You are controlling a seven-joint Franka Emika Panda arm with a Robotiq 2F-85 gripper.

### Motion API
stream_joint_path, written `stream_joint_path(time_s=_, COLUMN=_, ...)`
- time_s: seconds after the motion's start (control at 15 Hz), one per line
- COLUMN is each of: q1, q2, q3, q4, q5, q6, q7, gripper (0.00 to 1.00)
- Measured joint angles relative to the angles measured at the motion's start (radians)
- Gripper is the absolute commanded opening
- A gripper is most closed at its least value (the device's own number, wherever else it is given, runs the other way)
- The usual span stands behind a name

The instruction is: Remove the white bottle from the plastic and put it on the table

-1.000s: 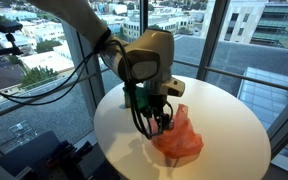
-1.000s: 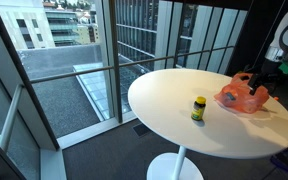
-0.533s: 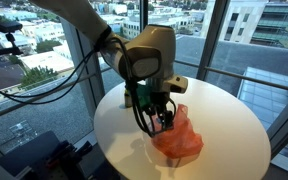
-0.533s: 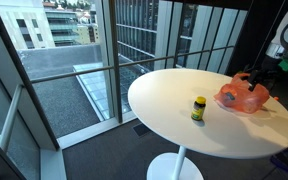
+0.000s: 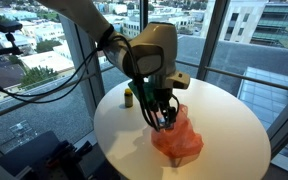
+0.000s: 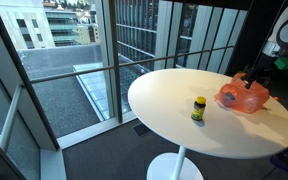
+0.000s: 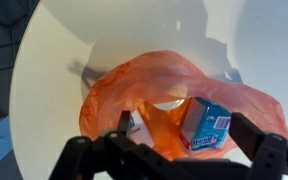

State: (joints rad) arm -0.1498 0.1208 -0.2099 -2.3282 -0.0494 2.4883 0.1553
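Observation:
An orange plastic bag lies on the round white table; it also shows in the other exterior view. In the wrist view the bag gapes open. Inside lie a blue Mentos box, a white round object that may be the white bottle, and a white item with blue print. My gripper is open and empty, fingers straddling the bag's mouth just above it. It shows in both exterior views.
A small dark bottle with a yellow cap stands on the table apart from the bag and shows behind the arm. Glass walls surround the table. The table edge lies left of the bag.
The gripper has shifted slightly over the bag, uncovering the small dark bottle behind the arm. It stays open. The bag has not moved.

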Motion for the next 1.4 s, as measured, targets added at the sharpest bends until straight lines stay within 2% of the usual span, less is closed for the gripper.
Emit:
stream_joint_path(time_s=0.73, q1=0.002, q2=0.131, q3=0.004, q4=0.068, q5=0.0, q6=0.032, q7=0.002, gripper=1.0)
stream_joint_path(time_s=1.4, q1=0.003, q2=0.135, q3=0.008, q4=0.066, q5=0.0, q6=0.001, q7=-0.004, gripper=1.0)
